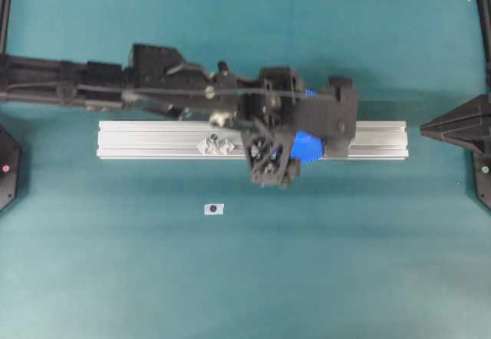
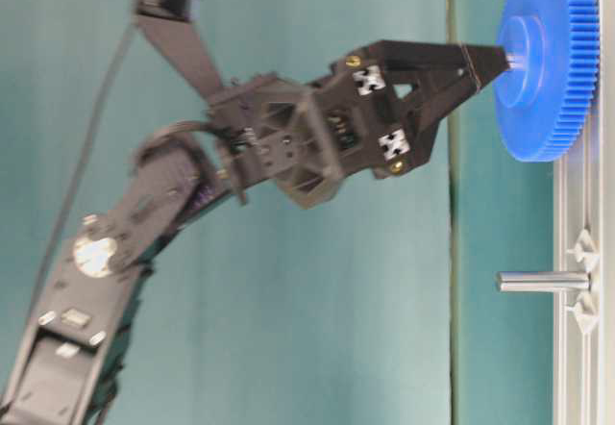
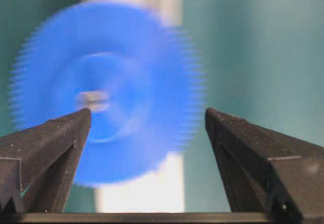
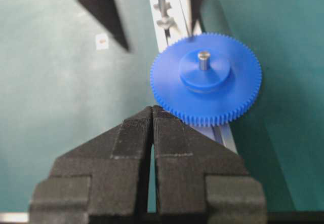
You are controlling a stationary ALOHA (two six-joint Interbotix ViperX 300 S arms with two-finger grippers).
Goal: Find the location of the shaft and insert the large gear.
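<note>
One blue gear point(image 4: 206, 80) sits at the 3 o'clock end of one metal rail point(image 1: 153, 139). Two steel pins: one point(image 4: 203, 60) pokes through the gear's hub, the other point(image 2: 540, 281) stands bare among the clear mounts. One small white tag point(image 1: 214, 208) lies at 6 o'clock on the tabletop point(image 1: 115, 278). Two pincers: left point(image 3: 147, 120), right point(image 4: 153, 113).

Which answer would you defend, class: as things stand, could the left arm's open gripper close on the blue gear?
Probably yes. The left gripper stands open right at the large gear, which sits on its pin on the rail with nothing between. The right gripper is shut and clear of it.
</note>
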